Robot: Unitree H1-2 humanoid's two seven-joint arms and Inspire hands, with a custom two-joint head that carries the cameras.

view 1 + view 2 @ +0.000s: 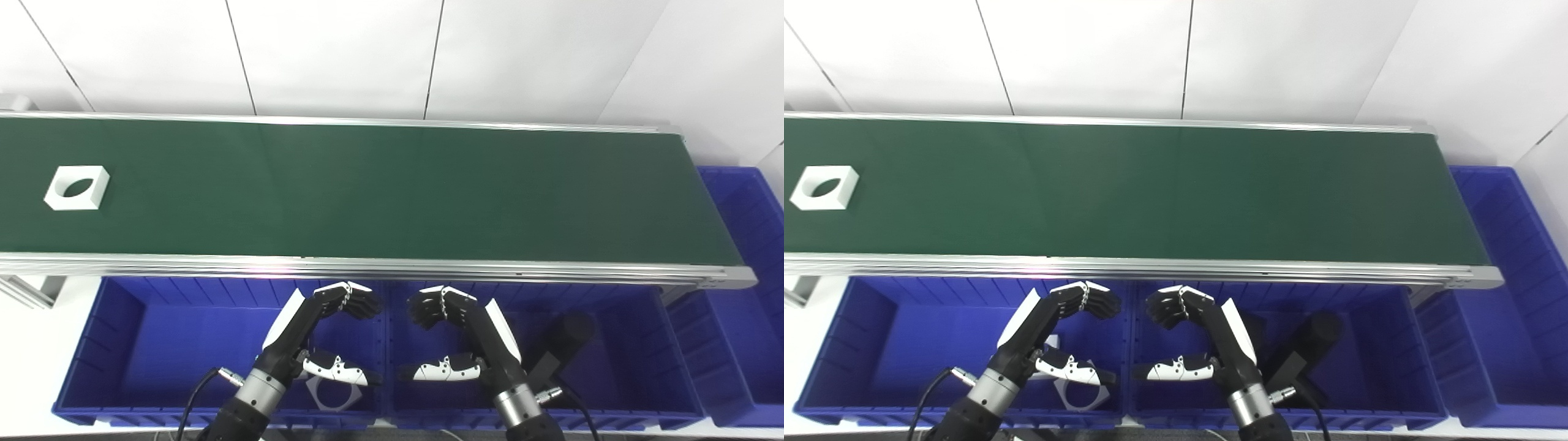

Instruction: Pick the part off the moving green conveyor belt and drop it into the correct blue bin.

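A white square part with a round hole (77, 187) lies on the green conveyor belt (380, 190) at its far left end. Both hands hover low over the blue bins, in front of the belt. My left hand (334, 334) is open, fingers curled and thumb apart, holding nothing, above the left blue bin (171, 349). My right hand (450, 337) mirrors it, open and empty, above the middle blue bin (631, 361). Both hands are far to the right of the part.
A white part with a hole (331, 395) lies in the left bin under my left hand. Black parts (560, 346) rest in the middle bin. A third blue bin (744, 294) stands at the belt's right end. An aluminium rail (367, 266) edges the belt.
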